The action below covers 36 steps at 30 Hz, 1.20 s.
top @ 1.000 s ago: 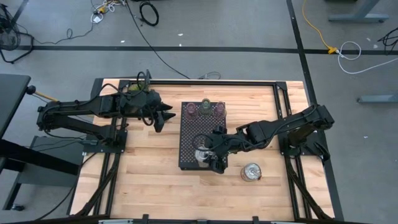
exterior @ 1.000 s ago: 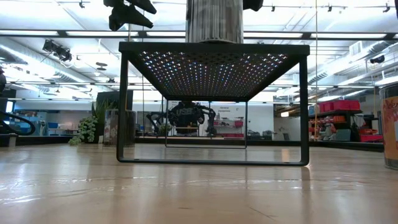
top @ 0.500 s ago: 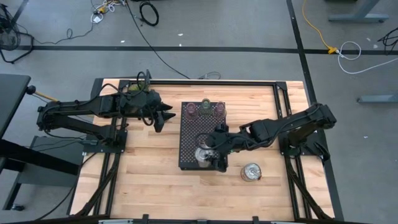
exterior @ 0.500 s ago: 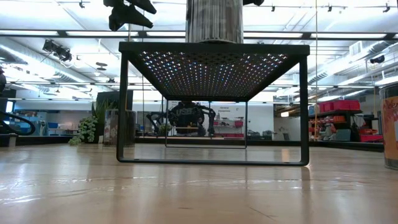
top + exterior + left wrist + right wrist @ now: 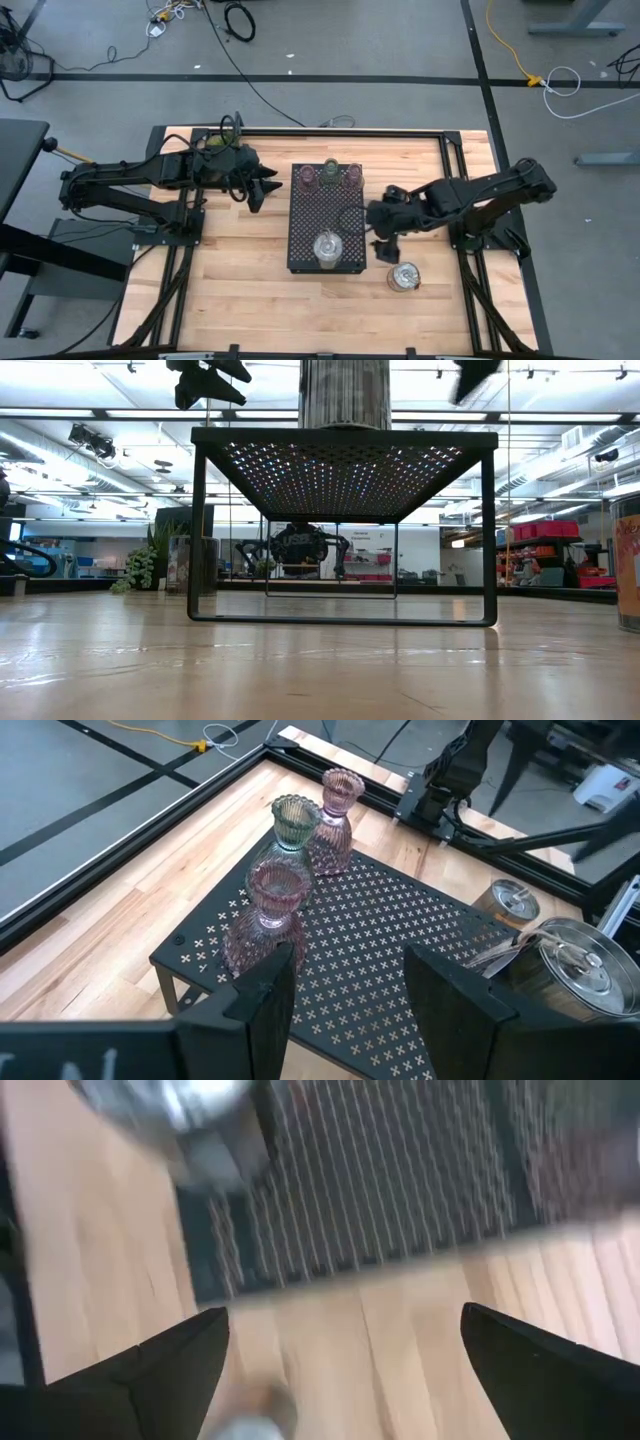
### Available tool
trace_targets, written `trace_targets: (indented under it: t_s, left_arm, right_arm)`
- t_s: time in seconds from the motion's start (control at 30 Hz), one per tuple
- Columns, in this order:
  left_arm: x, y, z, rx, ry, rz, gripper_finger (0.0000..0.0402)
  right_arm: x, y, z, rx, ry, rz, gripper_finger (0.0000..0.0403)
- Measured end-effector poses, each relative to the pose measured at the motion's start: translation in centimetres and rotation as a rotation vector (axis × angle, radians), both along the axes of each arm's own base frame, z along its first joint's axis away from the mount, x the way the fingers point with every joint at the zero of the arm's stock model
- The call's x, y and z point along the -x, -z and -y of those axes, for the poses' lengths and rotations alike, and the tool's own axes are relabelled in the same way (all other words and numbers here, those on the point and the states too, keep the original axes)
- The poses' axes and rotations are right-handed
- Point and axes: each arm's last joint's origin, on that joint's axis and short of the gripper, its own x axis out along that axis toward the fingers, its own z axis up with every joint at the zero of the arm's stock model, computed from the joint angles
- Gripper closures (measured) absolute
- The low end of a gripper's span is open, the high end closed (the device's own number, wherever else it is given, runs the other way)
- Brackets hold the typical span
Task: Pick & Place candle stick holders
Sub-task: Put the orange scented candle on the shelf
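Two pinkish holders (image 5: 308, 177) (image 5: 352, 177) and a pale green holder (image 5: 331, 167) stand upright along the far edge of the black perforated tray (image 5: 312, 215). A wider silvery holder (image 5: 327, 248) stands on the tray's near part. Another silvery holder (image 5: 404, 277) stands on the table to the right of the tray. My right gripper (image 5: 384, 245) hangs open between the tray's right edge and that holder, above the table. My left gripper (image 5: 262, 190) waits open, left of the tray's far corner, with nothing between its fingers (image 5: 265, 1005).
The tray stands on four thin legs (image 5: 196, 530), with open space under it. A black metal frame (image 5: 455, 170) runs around the wooden tabletop. Bare wood lies near the table's front edge (image 5: 300, 310) and left of the tray.
My right gripper has drawn away from the silvery holder on the tray toward the table's right edge, and now hangs beside the tray. It has stayed open. The holder has kept its place on the tray.
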Motion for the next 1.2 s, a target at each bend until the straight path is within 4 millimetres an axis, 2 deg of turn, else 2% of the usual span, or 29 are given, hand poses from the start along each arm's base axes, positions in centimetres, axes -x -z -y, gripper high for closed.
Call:
trace_targets:
  t_s: [0.13, 0.4, 0.53, 0.67, 0.97, 1.2]
  left_arm:
    - [0.0, 0.0, 0.0, 0.0, 0.0, 0.0, 0.0211]
    - [0.0, 0.0, 0.0, 0.004, -0.002, 0.001, 0.0211]
    - [0.0, 0.0, 0.0, 0.006, -0.004, 0.003, 0.0211]
    - [0.0, 0.0, 0.0, 0.015, -0.008, 0.005, 0.0211]
    - [0.0, 0.0, 0.0, 0.023, -0.013, 0.008, 0.0211]
    - [0.0, 0.0, 0.0, 0.023, -0.013, 0.009, 0.0211]
  right_arm:
    - [1.7, 1.0, -0.4, 0.03, 0.027, -0.158, 0.0007]
    - [3.7, 5.7, -2.8, 0.053, -0.01, -0.347, 0.0007]
    - [4.8, 7.3, -4.0, 0.02, -0.035, -0.423, 0.0007]
    - [5.5, 7.7, -5.1, 0.011, -0.054, -0.431, 0.0007]
    - [5.9, 7.7, -7.6, -0.033, -0.055, -0.326, 0.0007]
    - [6.5, 7.7, -8.9, 0.004, -0.042, -0.244, 0.0007]
